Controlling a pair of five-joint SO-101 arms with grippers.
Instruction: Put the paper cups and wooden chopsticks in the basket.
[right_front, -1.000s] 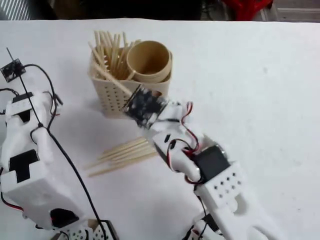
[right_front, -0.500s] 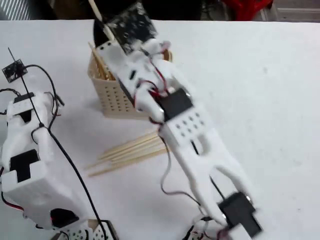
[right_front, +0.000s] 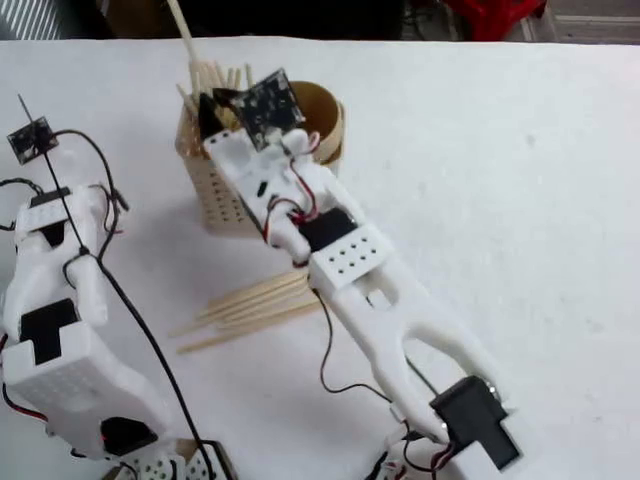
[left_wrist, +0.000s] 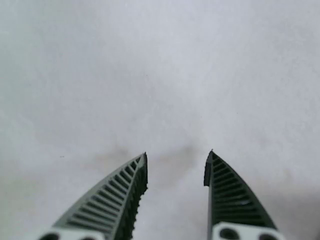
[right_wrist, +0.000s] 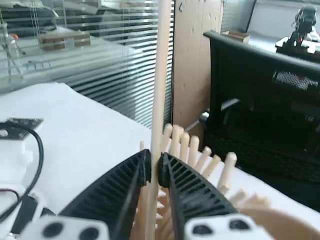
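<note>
The perforated cream basket (right_front: 218, 195) stands at the back of the white table. It holds several wooden chopsticks (right_front: 225, 78) and stacked paper cups (right_front: 328, 115). My right gripper (right_front: 208, 108) hangs over the basket's left part, shut on one upright chopstick (right_front: 182, 25). In the right wrist view that chopstick (right_wrist: 162, 75) rises straight between the black fingers of the right gripper (right_wrist: 154, 168), with basket chopsticks (right_wrist: 200, 152) and a cup rim (right_wrist: 282, 220) behind. More loose chopsticks (right_front: 255, 305) lie on the table in front of the basket. My left gripper (left_wrist: 177, 156) is open over bare table.
The left arm (right_front: 50, 300) with its black cables (right_front: 95, 160) stands along the table's left side. The right arm (right_front: 380, 300) stretches diagonally from the front right across the loose chopsticks. The right half of the table is bare white.
The right arm lifted a chopstick from in front of the basket, swung it up over the basket, and has now come down a little. The left arm has stayed still.
</note>
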